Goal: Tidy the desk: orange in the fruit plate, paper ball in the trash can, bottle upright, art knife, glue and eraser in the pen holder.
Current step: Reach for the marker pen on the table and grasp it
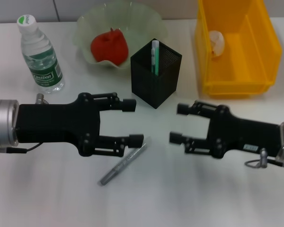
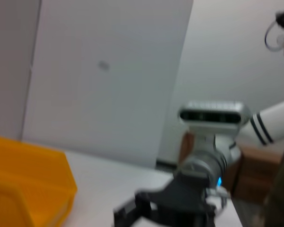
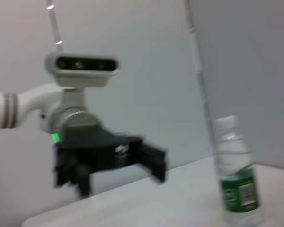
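Note:
The orange, which looks red, lies in the pale green fruit plate. The bottle stands upright at the back left, also seen as the bottle. A paper ball rests in the yellow trash can. In the black mesh pen holder stands a white-green stick, perhaps the glue. A slim grey art knife lies on the table just under my left gripper, which is open. My right gripper faces it, open and holding nothing. The eraser is out of view.
The white table stretches toward the front. The pen holder stands just behind the gap between both grippers. The yellow bin and my right arm show in the left wrist view; my left arm shows in the right wrist view.

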